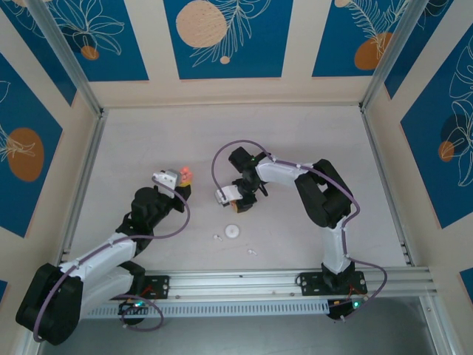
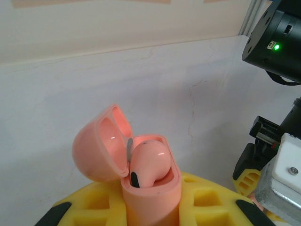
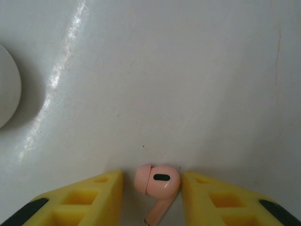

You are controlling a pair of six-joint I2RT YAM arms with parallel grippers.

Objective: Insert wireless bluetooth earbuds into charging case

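My left gripper (image 2: 151, 212) is shut on a salmon-pink charging case (image 2: 153, 197), held upright above the table. Its lid (image 2: 96, 150) is swung open to the left. One pink earbud (image 2: 149, 162) sits inside the case. From above, the case (image 1: 185, 174) shows at the left gripper's tip. A second pink earbud (image 3: 159, 181) lies on the table between my right gripper's yellow fingers (image 3: 89, 200). The right finger is against it and a small gap shows at the left finger. The right gripper (image 1: 242, 200) is low over the table's middle, and its jaws are open around the earbud.
A round white case (image 1: 233, 231) lies just in front of the right gripper; its edge (image 3: 5, 89) shows at the left of the right wrist view. Two tiny white earbuds (image 1: 216, 237) (image 1: 251, 252) lie beside it. The right arm (image 2: 277, 42) stands close to the held case.
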